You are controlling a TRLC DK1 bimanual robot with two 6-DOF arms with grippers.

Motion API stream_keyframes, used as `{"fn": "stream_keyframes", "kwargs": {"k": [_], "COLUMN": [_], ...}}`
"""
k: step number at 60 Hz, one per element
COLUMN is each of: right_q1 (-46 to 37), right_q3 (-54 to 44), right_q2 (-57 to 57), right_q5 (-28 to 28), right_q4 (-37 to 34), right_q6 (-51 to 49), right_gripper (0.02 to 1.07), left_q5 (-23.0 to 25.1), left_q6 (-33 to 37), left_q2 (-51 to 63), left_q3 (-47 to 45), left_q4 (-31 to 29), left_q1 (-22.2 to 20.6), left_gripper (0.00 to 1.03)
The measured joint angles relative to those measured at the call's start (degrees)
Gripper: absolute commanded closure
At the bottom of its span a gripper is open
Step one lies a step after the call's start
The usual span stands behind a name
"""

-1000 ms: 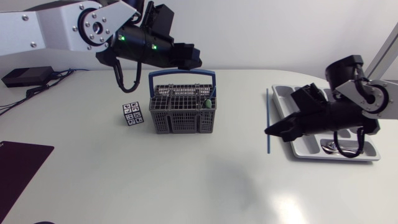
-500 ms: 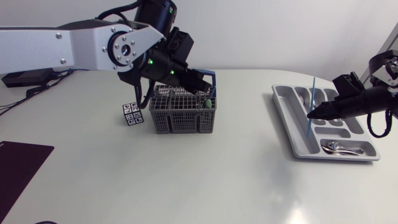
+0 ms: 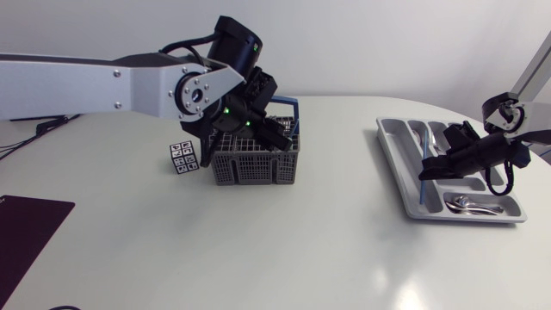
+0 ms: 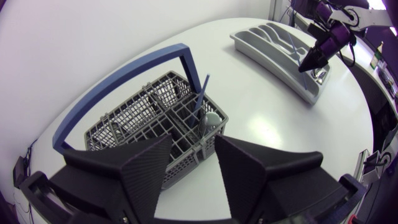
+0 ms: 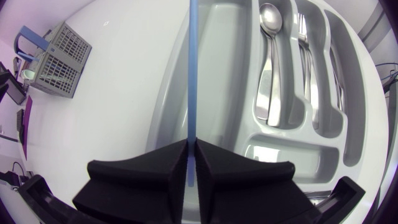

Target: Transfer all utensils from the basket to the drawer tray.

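Basket (image 3: 255,168) and drawer tray (image 3: 394,159) sit on white table (image 3: 301,250); left gripper (image 4: 193,146) gapes empty; right wrist view shows right gripper (image 5: 191,146) pinching blue stick (image 5: 191,68).

No text is legible; the small cube (image 3: 182,158) beside the basket (image 3: 255,165) shows only black-and-white marker patterns.

My left arm (image 3: 95,82) is a long silver-grey link ending in a round joint cap (image 3: 194,90) dotted with small screws. Past it the wrist is black, with two green lights and a looping black cable (image 3: 205,153). My right arm (image 3: 532,77) is pale grey too. My left gripper (image 4: 193,149) and right gripper (image 5: 191,149) have matte black, finely ribbed wedge fingers
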Motion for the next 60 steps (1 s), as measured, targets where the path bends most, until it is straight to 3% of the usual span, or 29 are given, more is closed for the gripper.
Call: {"fn": "stream_keyframes", "kwargs": {"k": [13, 16, 18, 36, 60], "right_q1": [0.13, 0.24, 0.33, 1.46, 3.41], "right_q3": [0.02, 0.02, 0.02, 0.02, -0.74], "right_q2": [0.81, 0.83, 0.83, 0.74, -1.79], "right_q5": [1.16, 1.31, 1.33, 1.51, 1.68], "right_q4": [0.46, 0.52, 0.59, 0.66, 0.68], "right_q6": [0.35, 0.37, 0.42, 1.40, 1.44], "right_gripper": [0.29, 0.11, 0.07, 0.07, 0.07], "left_q5": [-5.33, -6.84, -7.74, -14.56, -17.59], "left_q6": [0.68, 0.85, 0.90, 1.90, 2.36], "left_q2": [0.81, 1.11, 1.42, 4.76, 9.40], "left_q3": [-0.52, -0.52, -0.52, 2.45, 6.34], "left_q4": [1.79, 1.79, 1.88, -0.46, -1.92], "left_q1": [-2.56, -3.28, -3.78, -7.30, -7.78], "left_gripper": [0.54, 0.54, 0.54, 0.54, 0.54]}}
